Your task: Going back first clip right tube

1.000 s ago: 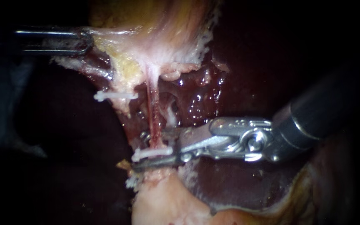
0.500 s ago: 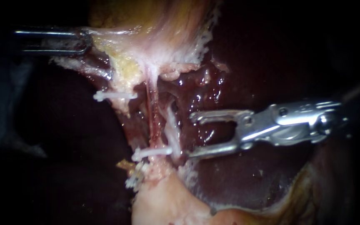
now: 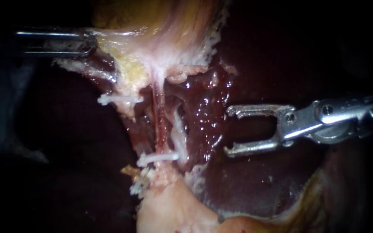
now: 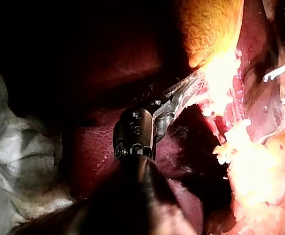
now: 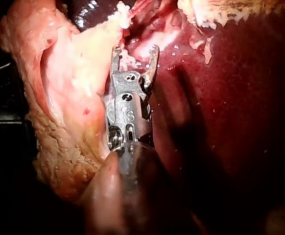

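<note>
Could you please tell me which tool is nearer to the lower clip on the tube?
Right. The right tool, open and empty, sits beside the lower clip, apart from it, over the liver. The left tool grips pale tissue well above, beyond the upper clip.

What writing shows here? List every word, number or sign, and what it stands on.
Little text can be read.
The silver right instrument, jaws open, bears a small stamped mark on its wrist: IS.
The white clips, the dark red liver and the pale tissue: none.
</note>
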`<action>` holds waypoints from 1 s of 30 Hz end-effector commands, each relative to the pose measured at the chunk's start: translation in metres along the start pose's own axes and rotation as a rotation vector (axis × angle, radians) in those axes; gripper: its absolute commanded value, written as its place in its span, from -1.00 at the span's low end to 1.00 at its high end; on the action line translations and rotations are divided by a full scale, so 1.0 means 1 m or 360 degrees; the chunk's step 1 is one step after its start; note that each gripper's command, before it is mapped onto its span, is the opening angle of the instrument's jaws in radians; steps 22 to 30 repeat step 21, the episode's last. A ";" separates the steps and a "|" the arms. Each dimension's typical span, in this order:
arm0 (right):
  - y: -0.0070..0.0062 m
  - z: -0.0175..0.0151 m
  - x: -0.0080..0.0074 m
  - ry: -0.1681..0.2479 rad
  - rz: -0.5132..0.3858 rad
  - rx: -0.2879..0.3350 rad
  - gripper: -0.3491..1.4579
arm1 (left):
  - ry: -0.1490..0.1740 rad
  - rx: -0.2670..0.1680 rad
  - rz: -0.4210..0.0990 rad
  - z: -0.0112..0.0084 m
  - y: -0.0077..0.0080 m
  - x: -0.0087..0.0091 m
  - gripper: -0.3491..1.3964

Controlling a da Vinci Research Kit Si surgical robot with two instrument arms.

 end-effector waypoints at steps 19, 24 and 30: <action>0.0000 0.0000 0.0000 0.0000 0.0001 0.0000 -0.06 | 0.0001 -0.0003 0.0021 0.0042 -0.0003 -0.0023 -1.00; 0.0000 0.0000 0.0000 0.0000 0.0001 0.0000 -0.06 | 0.0000 -0.0004 0.0021 0.0041 -0.0003 -0.0023 -1.00; 0.0000 0.0000 0.0000 0.0000 0.0001 0.0000 -0.06 | 0.0000 -0.0004 0.0021 0.0041 -0.0003 -0.0023 -1.00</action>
